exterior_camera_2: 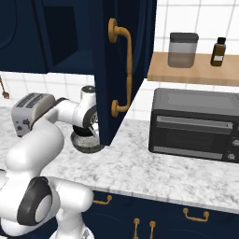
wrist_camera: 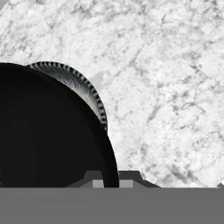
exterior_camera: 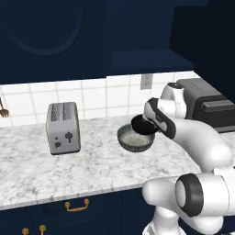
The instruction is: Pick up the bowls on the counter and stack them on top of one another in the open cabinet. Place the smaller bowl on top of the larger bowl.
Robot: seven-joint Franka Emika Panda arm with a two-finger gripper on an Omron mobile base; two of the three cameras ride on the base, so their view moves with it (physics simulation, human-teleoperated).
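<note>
The smaller bowl (exterior_camera: 142, 125), glossy black, hangs tilted just over the back rim of the larger bowl (exterior_camera: 135, 140). My gripper (wrist_camera: 111, 183) is shut on the black bowl's (wrist_camera: 48, 131) rim, which runs between the two fingertips. The larger bowl's ribbed grey edge (wrist_camera: 83, 85) peeks out from behind it, resting on the marbled counter (exterior_camera: 92, 165). From the right, the larger bowl (exterior_camera_2: 85, 144) sits below my hand, partly behind the cabinet door. The open cabinet's bare navy shelf (exterior_camera: 147, 59) lies above the bowls.
A silver toaster (exterior_camera: 63, 127) stands left of the bowls. A dark toaster oven (exterior_camera_2: 196, 123) stands to their right. The open navy door (exterior_camera_2: 122, 70) with a brass handle hangs over the counter beside my hand. A wooden shelf (exterior_camera_2: 196, 70) carries a jar and a bottle.
</note>
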